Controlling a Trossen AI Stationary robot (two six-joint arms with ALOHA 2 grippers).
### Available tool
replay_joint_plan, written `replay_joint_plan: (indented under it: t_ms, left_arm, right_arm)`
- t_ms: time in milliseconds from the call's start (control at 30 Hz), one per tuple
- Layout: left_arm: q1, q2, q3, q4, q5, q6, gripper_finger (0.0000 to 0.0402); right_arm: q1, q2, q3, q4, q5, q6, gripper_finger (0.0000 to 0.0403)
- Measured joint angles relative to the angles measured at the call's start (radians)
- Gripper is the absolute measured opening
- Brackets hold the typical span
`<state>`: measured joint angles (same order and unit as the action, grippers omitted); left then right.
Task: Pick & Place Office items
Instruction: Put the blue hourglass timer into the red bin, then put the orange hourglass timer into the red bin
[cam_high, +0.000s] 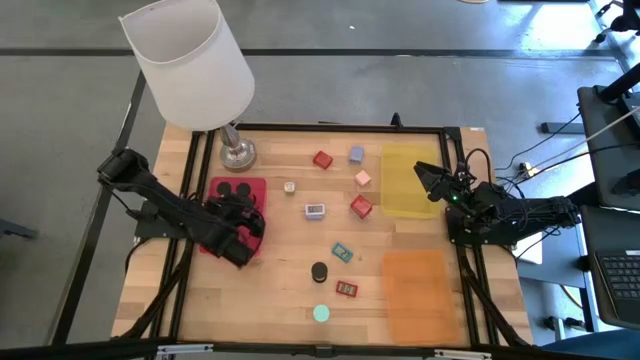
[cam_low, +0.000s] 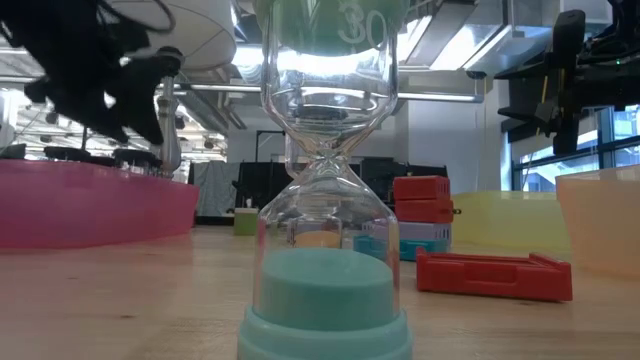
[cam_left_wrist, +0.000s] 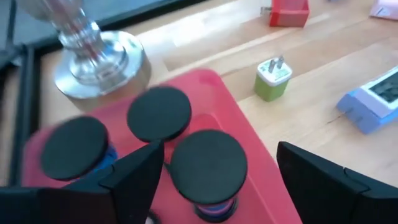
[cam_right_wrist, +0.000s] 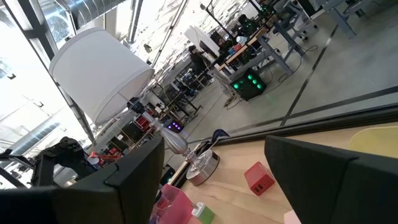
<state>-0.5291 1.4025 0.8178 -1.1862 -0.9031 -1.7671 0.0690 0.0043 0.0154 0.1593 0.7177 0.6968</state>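
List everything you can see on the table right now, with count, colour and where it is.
Round black pieces: three, black, on the red mat.
Red mat: one, left side.
Yellow mat: one, right side, far half.
Orange mat: one, right side, near half.
Lamp: one, white shade, silver base, far left corner.
Red blocks: two, mid-table.
Black round piece: one, near centre.
Teal hourglass: one, near edge.
Flat red rectangle: one, near the hourglass.
Left end effector: open, above the red mat.
Right end effector: open, over the yellow mat.

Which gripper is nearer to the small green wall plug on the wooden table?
Left. The left gripper hangs over the red tray, beside the green plug; the right gripper waits above the yellow tray.
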Motion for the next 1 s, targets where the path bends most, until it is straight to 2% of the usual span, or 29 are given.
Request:
replay_joint_plan:
  t_ms: [200, 433, 600, 700, 867, 1000]
  left_arm:
    - [-0.025, 0.0, 0.139, -0.151, -0.003, 0.041, 0.031]
    - [-0.035, 0.0, 0.204, -0.103, -0.099, 0.277, 0.031]
    - [-0.026, 0.0, 0.214, 0.099, -0.123, 0.518, 0.031]
    - [-0.014, 0.0, 0.215, 0.282, -0.082, 0.698, 0.031]
    - [0.02, 0.001, 0.215, 0.614, 0.106, 1.001, 0.031]
    - [0.053, 0.007, 0.215, 0.811, 0.262, 1.183, 0.031]
  right_arm:
    - [0.0, 0.0, 0.0, 0.0, 0.0, 0.0, 0.0281]
    - [0.0, 0.0, 0.0, 0.0, 0.0, 0.0, 0.0281]
    - [0.0, 0.0, 0.0, 0.0, 0.0, 0.0, 0.0281]
    - [0.0, 0.0, 0.0, 0.0, 0.0, 0.0, 0.0281]
    - [0.0, 0.0, 0.0, 0.0, 0.0, 0.0, 0.0281]
    - [0.0, 0.0, 0.0, 0.0, 0.0, 0.0, 0.0281]
